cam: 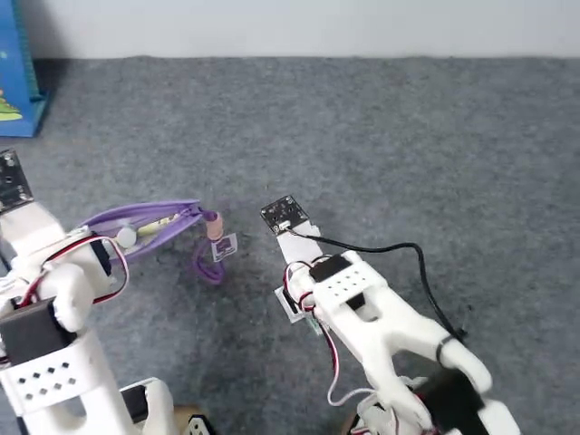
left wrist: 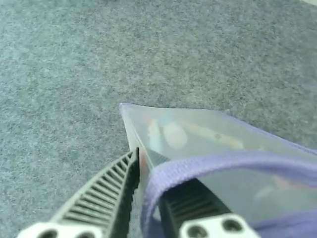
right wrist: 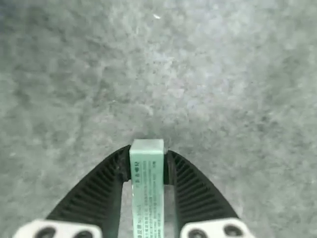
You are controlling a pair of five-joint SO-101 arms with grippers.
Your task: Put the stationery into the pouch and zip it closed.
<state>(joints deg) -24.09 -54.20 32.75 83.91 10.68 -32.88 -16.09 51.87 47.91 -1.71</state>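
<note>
Translucent purple-edged zip pouch (cam: 149,219) hangs at 9 o'clock above the grey desk (cam: 408,136), its edge pinched by the left end effector (left wrist: 143,161). The right end effector (right wrist: 147,151), near 6 o'clock, clamps a pale green boxed stationery stick (right wrist: 147,188). Insertion and zipping likely remain.

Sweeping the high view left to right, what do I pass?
White left arm → clear pouch with purple trim, pinched by the left gripper → small tag hanging by its zipper → white right arm, the right gripper clamped on a pale green rectangular box.
</note>
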